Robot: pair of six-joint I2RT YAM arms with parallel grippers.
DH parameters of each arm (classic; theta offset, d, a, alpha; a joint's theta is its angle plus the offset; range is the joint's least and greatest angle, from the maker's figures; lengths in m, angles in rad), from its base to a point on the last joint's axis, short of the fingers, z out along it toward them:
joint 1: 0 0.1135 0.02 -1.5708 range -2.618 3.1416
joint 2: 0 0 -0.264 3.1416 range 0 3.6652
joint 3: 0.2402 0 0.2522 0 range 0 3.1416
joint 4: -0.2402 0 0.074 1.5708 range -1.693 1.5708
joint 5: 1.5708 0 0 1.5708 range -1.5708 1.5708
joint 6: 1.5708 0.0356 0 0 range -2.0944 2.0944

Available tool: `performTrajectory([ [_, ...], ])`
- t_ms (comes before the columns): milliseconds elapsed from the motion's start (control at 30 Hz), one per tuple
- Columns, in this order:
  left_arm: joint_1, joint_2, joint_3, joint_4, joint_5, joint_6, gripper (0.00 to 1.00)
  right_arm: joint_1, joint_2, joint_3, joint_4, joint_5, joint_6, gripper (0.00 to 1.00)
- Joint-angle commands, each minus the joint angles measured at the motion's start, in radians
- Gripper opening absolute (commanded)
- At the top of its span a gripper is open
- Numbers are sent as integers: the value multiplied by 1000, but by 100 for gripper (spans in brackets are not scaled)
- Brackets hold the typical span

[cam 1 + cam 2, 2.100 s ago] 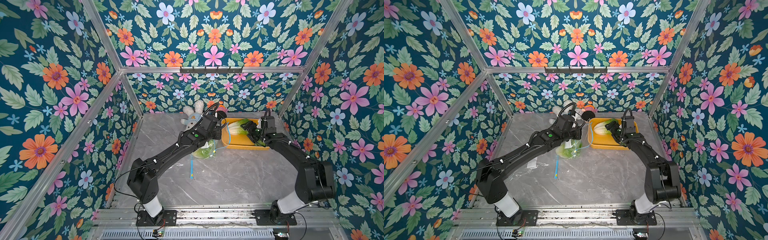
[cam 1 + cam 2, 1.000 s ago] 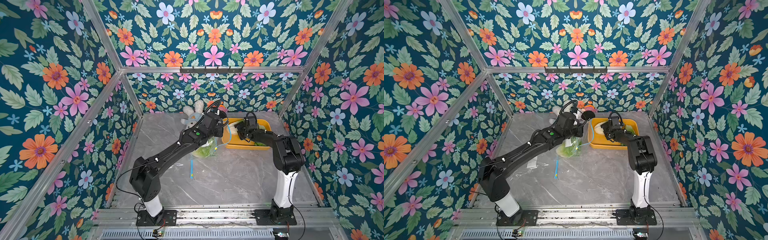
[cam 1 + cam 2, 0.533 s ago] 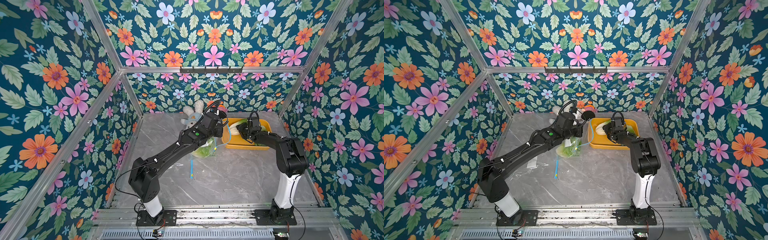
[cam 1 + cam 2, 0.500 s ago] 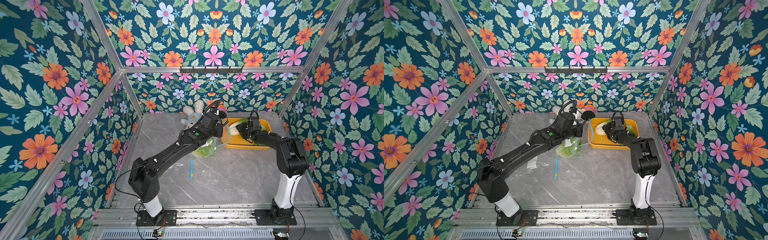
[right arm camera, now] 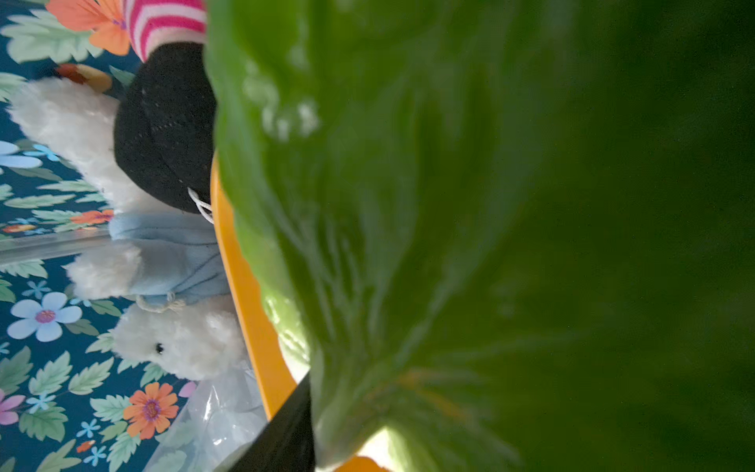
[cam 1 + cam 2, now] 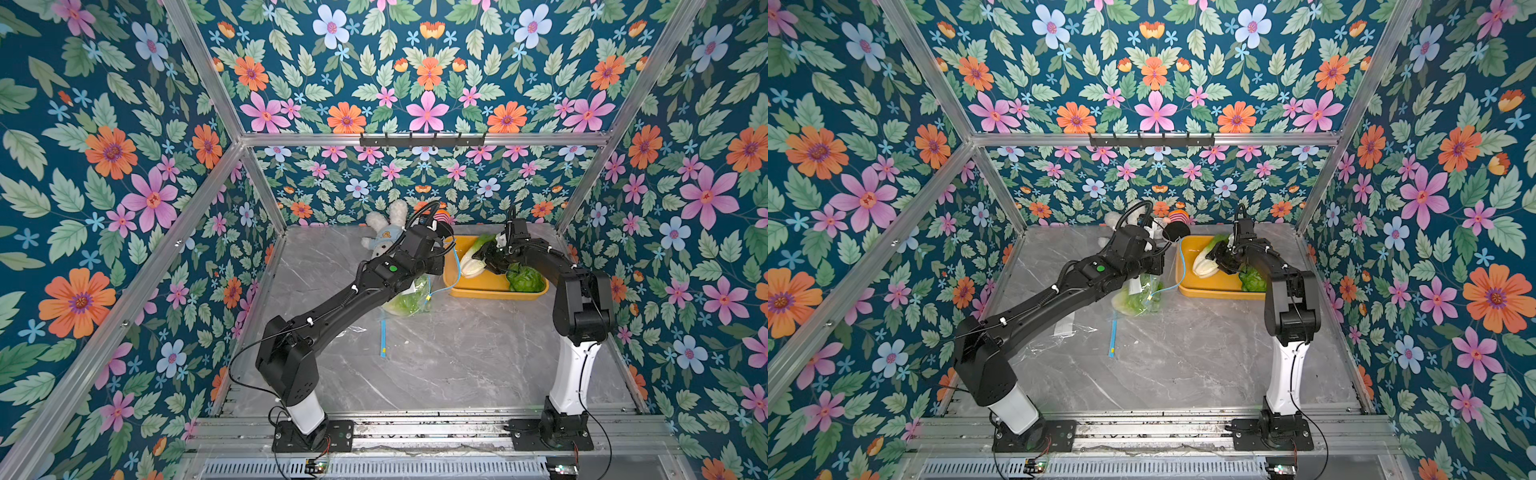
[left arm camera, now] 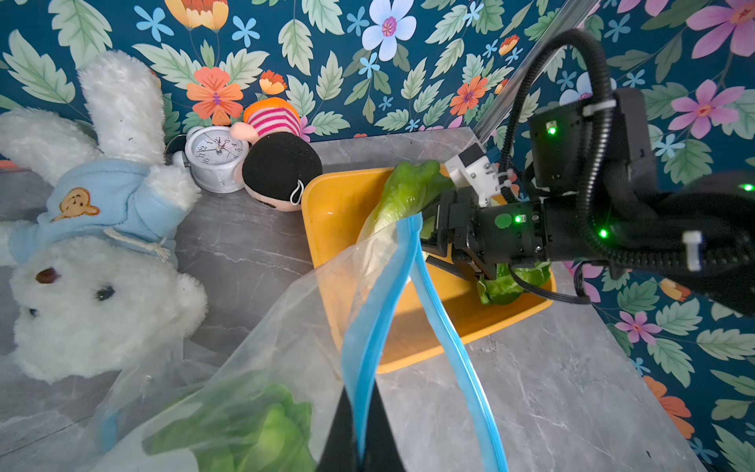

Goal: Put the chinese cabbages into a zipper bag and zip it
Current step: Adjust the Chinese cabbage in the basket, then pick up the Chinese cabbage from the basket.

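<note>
Lying by the back wall, a rabbit [image 6: 384, 239] sprawls on the table [image 6: 415, 374], with a clock [image 7: 214, 157] and a doll [image 7: 280, 171] just beside it; nearer the middle the bag [image 6: 409, 297] sags on the table with one cabbage [image 7: 253, 425] inside, its mouth open beside the tray [image 6: 490, 291]; the left claw [image 7: 359, 425] is pinched tight on the bag's blue zip rim, holding that edge up; in the tray, a second cabbage [image 6: 471, 262] lies aslant, pale base toward the bag, leaves toward the back wall; the right claw [image 6: 487, 257] sits at its middle, jaws either side of it, yet whether they truly clamp it I cannot tell; a third cabbage [image 6: 525, 278] lies in the tray's near right corner.
</note>
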Motion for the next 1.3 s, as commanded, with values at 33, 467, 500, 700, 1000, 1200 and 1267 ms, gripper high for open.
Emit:
performTrajectory([
  [33, -1, 0, 11, 16, -16, 13, 0, -1, 72, 143, -259, 39, -132, 64],
  [467, 0, 21, 36, 22, -11, 3, 0, 4, -91, -182, 186, 49, 210, 98],
  [500, -1, 21, 35, 21, -11, 3, 0, 7, -96, -200, 204, 77, 226, 99],
  [700, -1, 26, 38, 19, -11, 0, 0, 15, -37, -175, 276, 106, 246, 96],
  [1000, 2, 17, 39, 18, -22, 5, 0, 16, -63, -234, 370, 119, 160, 67],
  [1200, 1, 16, 48, 5, -26, 6, 0, 14, -90, -258, 397, 90, 125, 59],
  [1267, 2, 11, 46, 0, -34, 9, 0, 15, -99, -256, 399, 64, 115, 58],
])
